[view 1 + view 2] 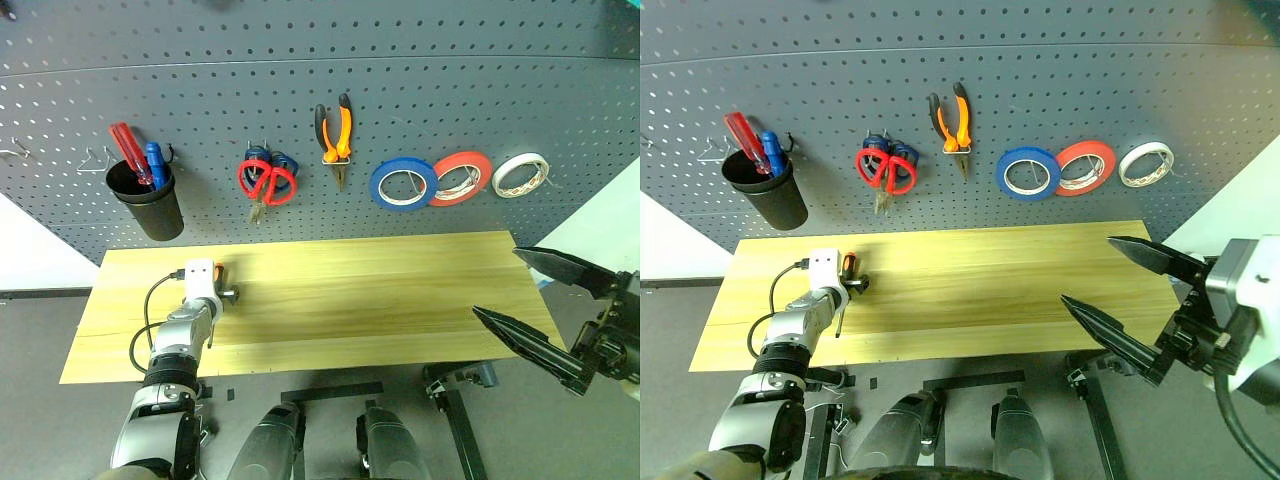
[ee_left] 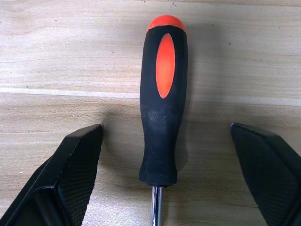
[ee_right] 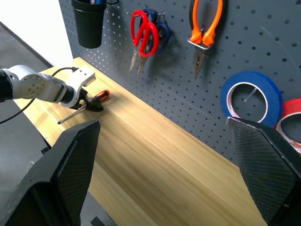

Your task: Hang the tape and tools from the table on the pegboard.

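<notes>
The screwdriver [image 2: 162, 103], with a black and orange handle, lies on the light wooden table [image 1: 360, 290] near its left end. My left gripper [image 2: 165, 129] is open, one finger on each side of the handle and neither touching it. My right gripper [image 1: 495, 282] is open and empty, held up over the table's right end. The blue tape [image 1: 378, 188], the red-handled scissors [image 1: 262, 178] and the orange-handled pliers [image 1: 344, 125] hang on the dark grey pegboard [image 1: 450, 90].
A black cup [image 1: 150, 205] with a red and a blue screwdriver hangs at the board's left, next to bare metal hooks [image 1: 95, 160]. A red-orange roll [image 1: 468, 160] and a white roll [image 1: 520, 160] hang right of the blue tape. Blue-handled scissors sit behind the red ones.
</notes>
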